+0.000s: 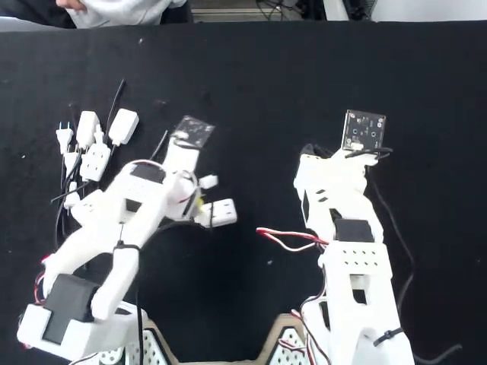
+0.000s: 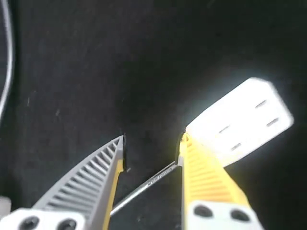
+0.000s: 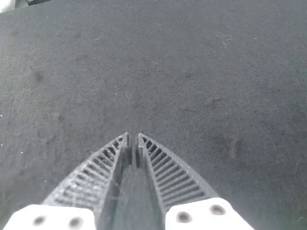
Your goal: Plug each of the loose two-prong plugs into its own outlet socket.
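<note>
**L jaws part open beside outlet block, R pinched on nothing**

Your L gripper is partly open. Only a thin wire crosses the gap, lying on the black table. The white outlet block, slots facing up, sits just beside the yellow fingertip, outside the gap.

Your R gripper has its fingers pressed almost together w/ nothing between them, raised over the table.

A loose two-prong plug lies at the table's left w/ a cluster of white adapters and cords, well apart from the R arm.
</note>
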